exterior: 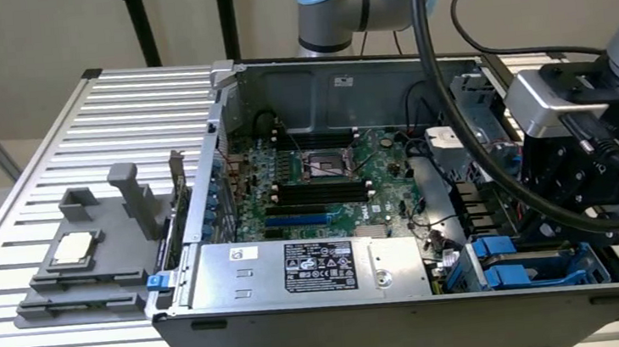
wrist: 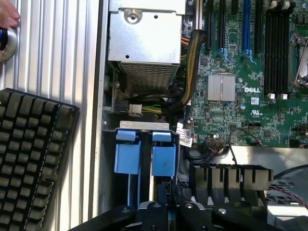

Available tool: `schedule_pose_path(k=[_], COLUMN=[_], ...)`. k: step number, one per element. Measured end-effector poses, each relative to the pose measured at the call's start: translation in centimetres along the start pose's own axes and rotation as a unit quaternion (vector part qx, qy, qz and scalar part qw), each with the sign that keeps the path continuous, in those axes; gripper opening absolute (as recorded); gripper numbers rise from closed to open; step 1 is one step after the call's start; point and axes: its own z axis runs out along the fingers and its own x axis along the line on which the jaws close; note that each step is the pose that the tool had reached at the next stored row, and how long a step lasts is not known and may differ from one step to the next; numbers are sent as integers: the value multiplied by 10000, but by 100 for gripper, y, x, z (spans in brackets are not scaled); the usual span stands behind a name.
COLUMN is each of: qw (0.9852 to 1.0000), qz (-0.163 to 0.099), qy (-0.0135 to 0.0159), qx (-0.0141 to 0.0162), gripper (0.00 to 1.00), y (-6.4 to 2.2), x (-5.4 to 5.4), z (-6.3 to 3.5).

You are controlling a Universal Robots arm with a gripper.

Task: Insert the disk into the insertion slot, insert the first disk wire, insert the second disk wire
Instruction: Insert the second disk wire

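The arm reaches into the lower right corner of the open computer case (exterior: 414, 317) in the exterior view. There its gripper (exterior: 545, 236) hangs right over the blue-railed slot (exterior: 574, 271). The wrist view looks down on the gripper (wrist: 166, 204) just short of two blue tabs (wrist: 163, 159), which look like the carrier end of the disk (exterior: 504, 253) already standing between the slot's rails. How deep the disk sits is hard to tell, and whether the gripper clasps the carrier or merely rests near it cannot be told.

The step in hand appears to be the first one, seating the disk. It calls for a straight push along the rails, kept clear of the cables crowding that corner. A white connector (wrist: 136, 109) on a wire bundle lies loose between the power supply (wrist: 144, 43) and the slot, so neither disk wire looks plugged in yet.
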Motion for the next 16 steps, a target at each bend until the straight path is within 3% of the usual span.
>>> schedule_pose_path(k=[16], qw=[10000], qz=[-15], qy=[0], qx=[3], gripper=[16], y=[3], x=[11], z=[25])
